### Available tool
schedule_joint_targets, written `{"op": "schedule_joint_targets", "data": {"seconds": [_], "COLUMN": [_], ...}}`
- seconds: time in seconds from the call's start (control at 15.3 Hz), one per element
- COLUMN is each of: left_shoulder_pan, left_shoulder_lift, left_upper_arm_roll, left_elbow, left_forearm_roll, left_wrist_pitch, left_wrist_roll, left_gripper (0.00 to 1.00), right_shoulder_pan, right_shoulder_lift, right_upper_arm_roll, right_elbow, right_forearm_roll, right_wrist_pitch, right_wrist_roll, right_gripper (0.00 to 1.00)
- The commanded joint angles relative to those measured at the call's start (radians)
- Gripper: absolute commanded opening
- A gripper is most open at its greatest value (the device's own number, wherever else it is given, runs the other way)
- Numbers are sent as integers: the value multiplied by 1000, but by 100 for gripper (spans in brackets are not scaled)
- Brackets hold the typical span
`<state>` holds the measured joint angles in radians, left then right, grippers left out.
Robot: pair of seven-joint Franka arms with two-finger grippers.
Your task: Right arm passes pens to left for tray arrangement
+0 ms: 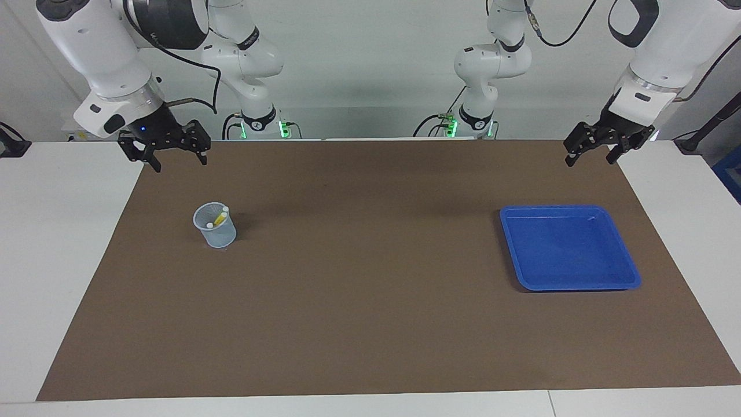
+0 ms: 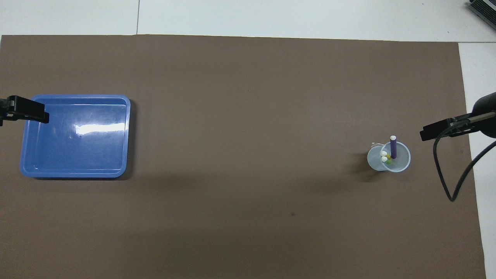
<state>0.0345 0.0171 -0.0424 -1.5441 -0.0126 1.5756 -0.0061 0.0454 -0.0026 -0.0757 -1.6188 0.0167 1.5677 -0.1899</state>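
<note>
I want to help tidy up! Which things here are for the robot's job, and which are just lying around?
For the job:
- pens standing in the cup
- blue tray
- right hand, open
- left hand, open

Just there:
- plastic cup holding the pens
- brown mat
</note>
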Motion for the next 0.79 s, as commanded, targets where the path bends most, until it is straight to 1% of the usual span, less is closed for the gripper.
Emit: {"op": "schedule_joint_targets", "data": {"seconds": [0.0,0.13,0.2,0.33,0.46,0.72], "left_shoulder_pan": [1,2,2,4,2,-10], "left_shoulder_lift": [7,6,4,4,4,1], "left_upper_arm_roll": [4,4,4,4,2,1], "left_elbow": [1,-5,-11,-14,-14,-14], "left_forearm_roll": [19,17,17,13,11,11], "left_wrist_pitch": [0,7,15,20,20,24], "left_wrist_roll": [9,5,6,5,3,1], "left_gripper": [100,100,100,100,100,100], "right_shoulder_pan": [-16,-12,-12,-12,-10,-12], "right_shoulder_lift": [7,0,-17,-57,-91,-93], "right_upper_arm_roll": [8,11,10,4,2,2], "right_elbow": [16,11,-7,-105,-201,-367], "right_forearm_roll": [11,9,11,11,11,11], "right_wrist_pitch": [-15,-14,15,113,204,389], "right_wrist_roll": [21,4,-19,-87,-98,-149], "right_gripper": [100,100,100,100,100,100]}}
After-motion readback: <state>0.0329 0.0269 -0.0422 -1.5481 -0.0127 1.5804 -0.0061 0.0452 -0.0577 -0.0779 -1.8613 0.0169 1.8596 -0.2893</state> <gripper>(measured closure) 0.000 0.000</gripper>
